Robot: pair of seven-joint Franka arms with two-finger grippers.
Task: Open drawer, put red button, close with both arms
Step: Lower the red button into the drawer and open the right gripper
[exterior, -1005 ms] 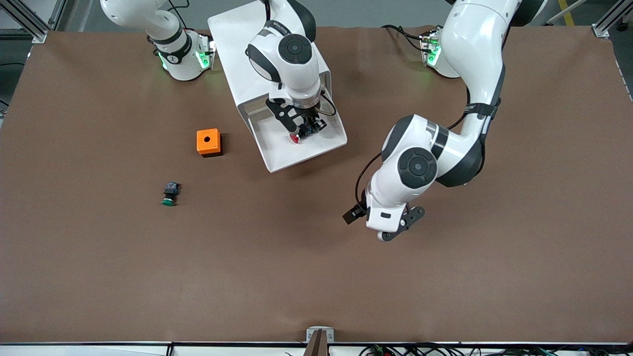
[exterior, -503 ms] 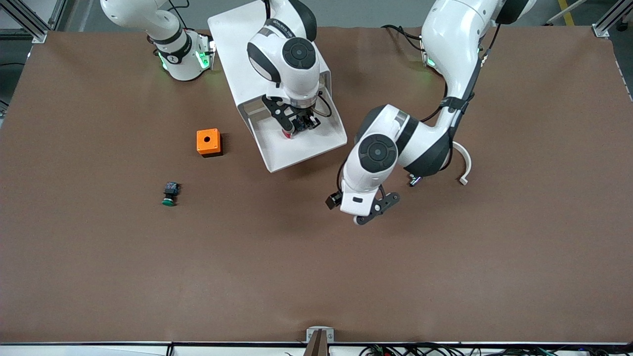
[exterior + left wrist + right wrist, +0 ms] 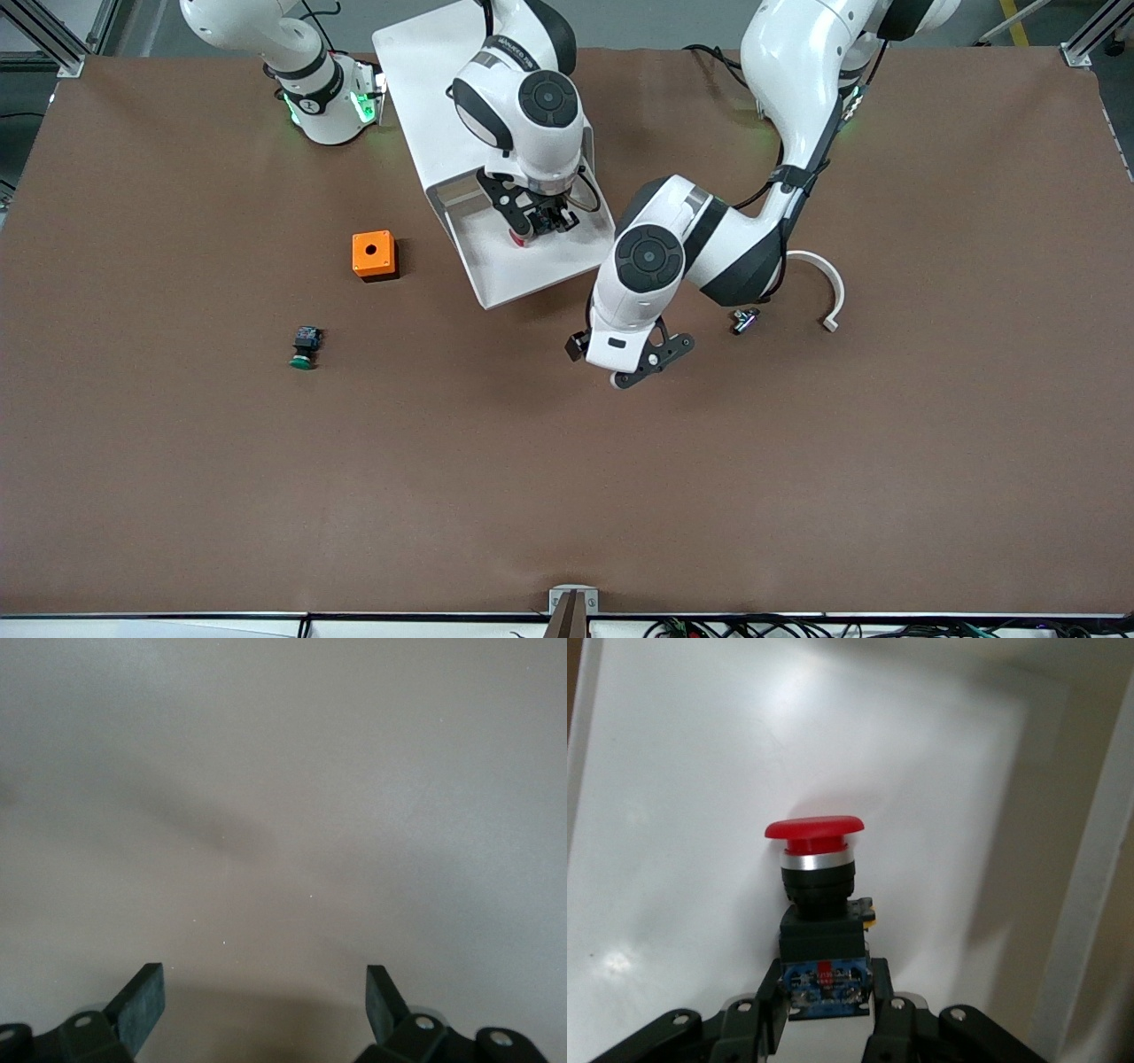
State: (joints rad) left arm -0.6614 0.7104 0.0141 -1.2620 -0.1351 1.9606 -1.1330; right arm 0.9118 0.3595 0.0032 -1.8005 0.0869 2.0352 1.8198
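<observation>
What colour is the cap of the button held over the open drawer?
Red; the red button shows best in the right wrist view.

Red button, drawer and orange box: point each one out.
red button (image 3: 814, 827), right wrist view, on its red cap.
drawer (image 3: 523, 270), front view, on the bare tray floor.
orange box (image 3: 373, 252), front view, on its top face.

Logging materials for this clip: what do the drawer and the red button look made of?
Drawer: looks like glossy white plastic, with soft glare on its floor. Red button: smooth red cap, probably plastic, over a silvery ring, possibly metal, and a matte black body.
</observation>
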